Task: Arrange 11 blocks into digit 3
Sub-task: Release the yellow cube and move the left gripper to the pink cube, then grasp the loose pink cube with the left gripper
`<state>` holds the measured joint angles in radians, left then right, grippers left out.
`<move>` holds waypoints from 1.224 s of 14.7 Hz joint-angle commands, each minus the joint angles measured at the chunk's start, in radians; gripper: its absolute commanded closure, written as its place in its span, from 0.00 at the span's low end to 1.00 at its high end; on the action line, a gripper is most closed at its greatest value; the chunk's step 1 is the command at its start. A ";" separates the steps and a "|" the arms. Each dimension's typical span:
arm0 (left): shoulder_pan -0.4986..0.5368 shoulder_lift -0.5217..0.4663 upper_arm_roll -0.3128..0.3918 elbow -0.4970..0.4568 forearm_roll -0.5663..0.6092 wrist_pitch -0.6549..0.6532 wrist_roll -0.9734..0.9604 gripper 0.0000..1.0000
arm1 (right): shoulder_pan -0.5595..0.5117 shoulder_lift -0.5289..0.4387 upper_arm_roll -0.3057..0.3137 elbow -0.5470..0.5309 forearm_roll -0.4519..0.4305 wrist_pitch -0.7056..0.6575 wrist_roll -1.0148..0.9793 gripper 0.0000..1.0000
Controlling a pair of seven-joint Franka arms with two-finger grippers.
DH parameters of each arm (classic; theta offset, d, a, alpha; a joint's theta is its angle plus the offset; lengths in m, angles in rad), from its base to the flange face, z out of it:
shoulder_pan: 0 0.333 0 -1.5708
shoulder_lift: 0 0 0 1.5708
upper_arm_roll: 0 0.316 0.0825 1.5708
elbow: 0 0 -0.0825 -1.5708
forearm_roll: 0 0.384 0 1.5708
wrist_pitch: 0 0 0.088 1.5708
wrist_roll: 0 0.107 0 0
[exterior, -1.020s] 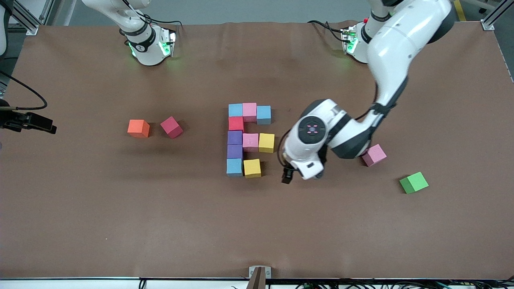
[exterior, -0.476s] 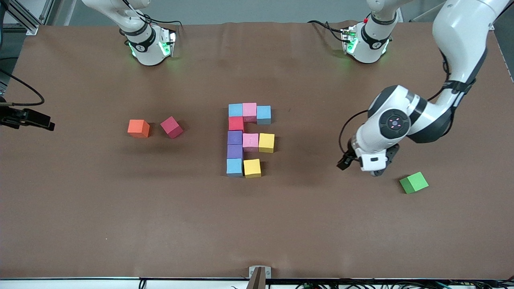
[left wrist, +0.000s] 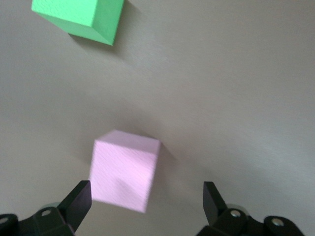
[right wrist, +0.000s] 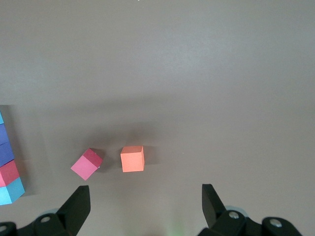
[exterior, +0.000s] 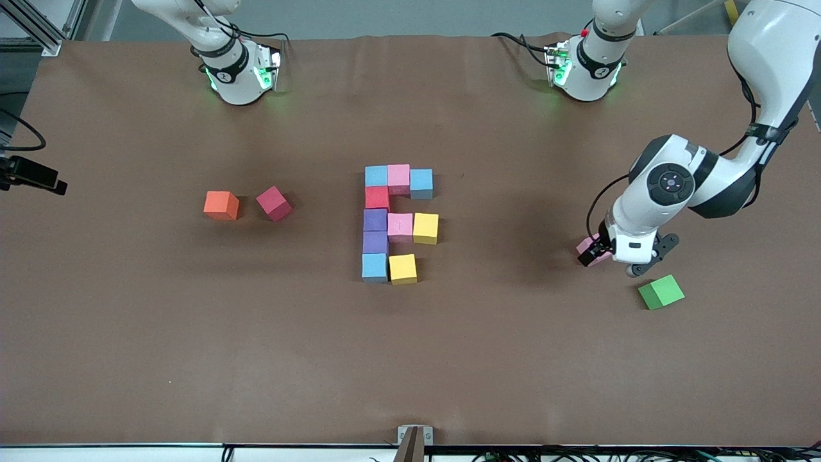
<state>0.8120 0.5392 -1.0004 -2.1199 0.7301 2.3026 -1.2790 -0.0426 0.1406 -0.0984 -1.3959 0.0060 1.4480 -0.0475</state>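
while it waits at the left edge of the front frame, the right gripper hangs high above the right arm's end of the brown table, its jaws spread and holding nothing. right of it, in the left-centre of the frame, a small orange foam cube sits beside a tilted dark pink foam cube, the two near each other but apart.

at the frame's centre stands the unfinished digit 3 of ten matte foam blocks: a top bar of light blue, pink and light blue; a column of red, purple, purple and light blue below it on the side toward the right arm; a pink and a yellow block forming the middle bar; one yellow block beside the bottom light blue one.

at right-centre of the frame, the left gripper hovers directly over a loose pale pink foam cube, jaws released and wide, one finger on either side of the cube without touching it. lower right of it lies a green foam cube, near but apart.
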 commanded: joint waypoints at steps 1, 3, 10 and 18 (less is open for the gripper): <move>0.041 -0.018 -0.018 -0.048 0.045 0.035 0.021 0.00 | -0.010 -0.015 0.016 -0.021 0.002 0.049 -0.006 0.00; 0.050 0.004 -0.017 -0.049 0.074 0.052 0.018 0.00 | -0.010 -0.009 0.016 -0.022 0.002 0.084 -0.006 0.00; 0.053 0.056 0.000 -0.060 0.121 0.113 0.012 0.00 | -0.007 -0.010 0.014 -0.022 -0.003 0.065 -0.008 0.00; 0.055 0.099 0.028 -0.072 0.186 0.117 0.004 0.00 | -0.010 -0.010 0.014 -0.022 -0.003 0.049 -0.006 0.00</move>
<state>0.8526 0.6260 -0.9694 -2.1802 0.8838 2.3973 -1.2609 -0.0426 0.1428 -0.0923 -1.4053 0.0053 1.5039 -0.0475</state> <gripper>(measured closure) 0.000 0.000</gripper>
